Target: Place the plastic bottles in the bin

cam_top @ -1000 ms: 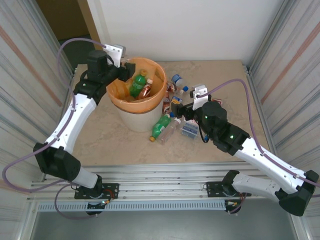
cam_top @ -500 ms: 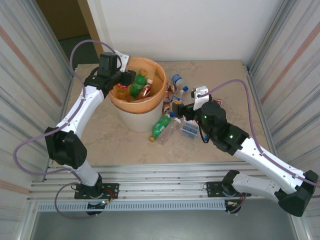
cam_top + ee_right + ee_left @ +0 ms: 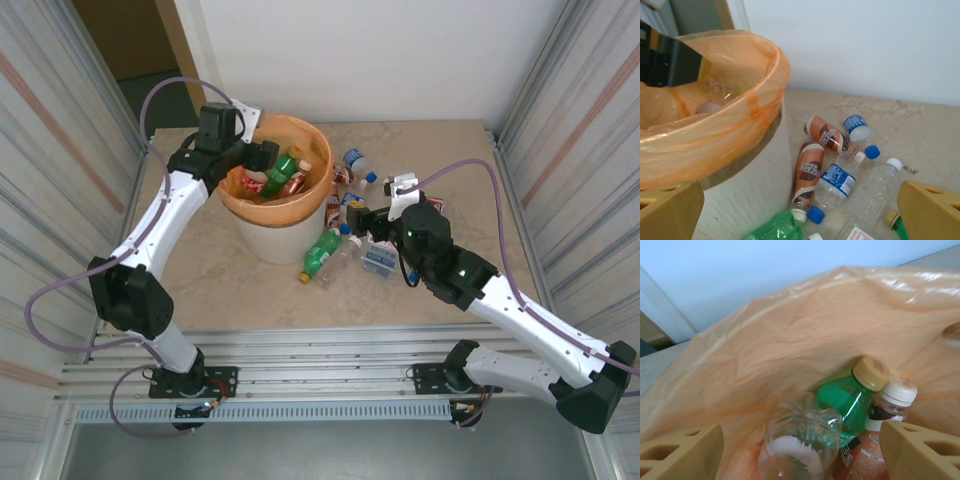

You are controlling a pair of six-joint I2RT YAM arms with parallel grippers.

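Note:
The off-white bin with its orange liner stands at the back left of the table. My left gripper hangs over its mouth, open. A clear bottle lies loose, base up, between the wide-apart fingers, touching neither. Beside it in the bin are a green bottle and a brown-labelled one. My right gripper is open beside the bin, above the table's bottles: two brown-labelled bottles, blue-labelled clear ones and a green one.
More bottles lie right of the bin: a green one, a clear one and a cluster near the back. Corrugated metal walls close both sides. A white wall stands behind the table.
The left arm came down a little over the bin's mouth. Its fingers have opened and the clear bottle now sits loose inside the bin. The right arm barely moved.

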